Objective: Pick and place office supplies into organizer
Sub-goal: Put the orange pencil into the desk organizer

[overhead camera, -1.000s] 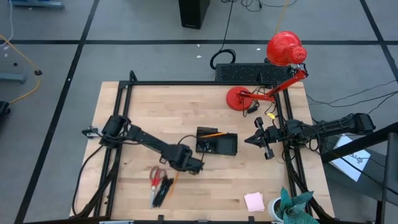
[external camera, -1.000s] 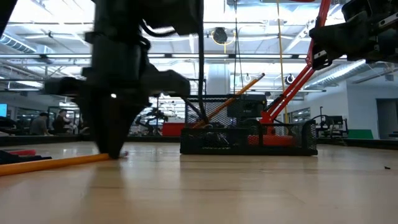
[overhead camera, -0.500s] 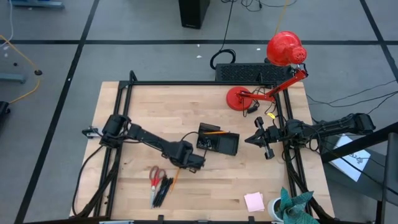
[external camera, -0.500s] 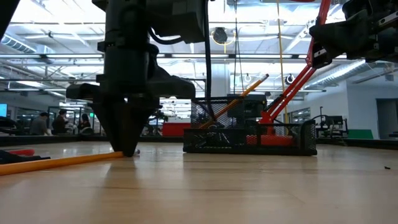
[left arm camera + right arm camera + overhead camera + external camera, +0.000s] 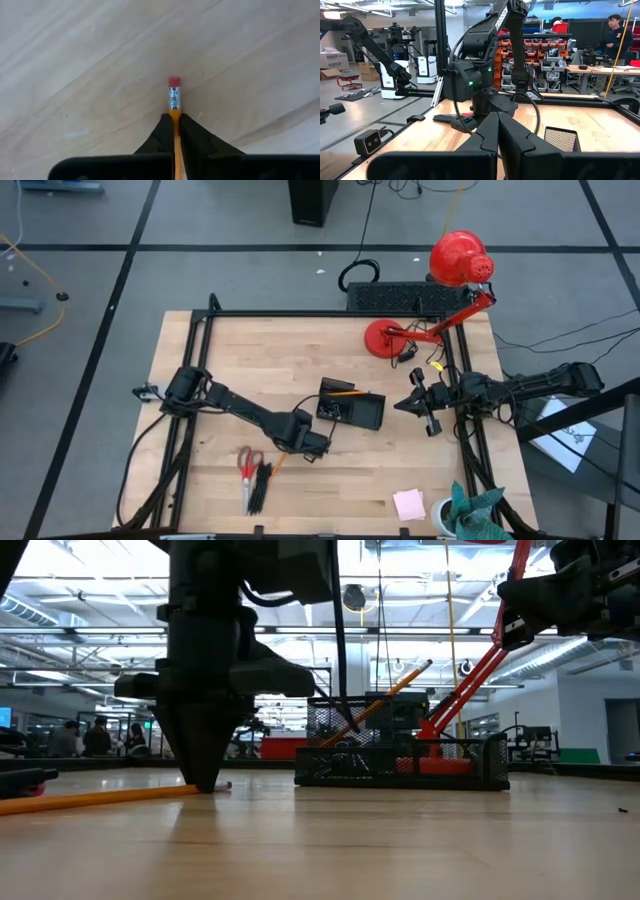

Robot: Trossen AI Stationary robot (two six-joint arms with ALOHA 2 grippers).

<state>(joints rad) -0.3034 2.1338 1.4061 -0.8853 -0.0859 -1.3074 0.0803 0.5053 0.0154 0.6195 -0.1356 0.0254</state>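
Left wrist view: left tool pinching an orange pencil low on the counter.
Eraser end pokes just past its fingertips; the organizer sits just beyond. Right tool, pressed together, hovers well apart.

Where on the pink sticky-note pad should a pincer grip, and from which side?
The pink sticky-note pad lies flat near the table's front edge, clear on all sides. Probably best: descend from straight above and pinch two opposite straight edges, since its thin, flat shape offers no raised part to hold.
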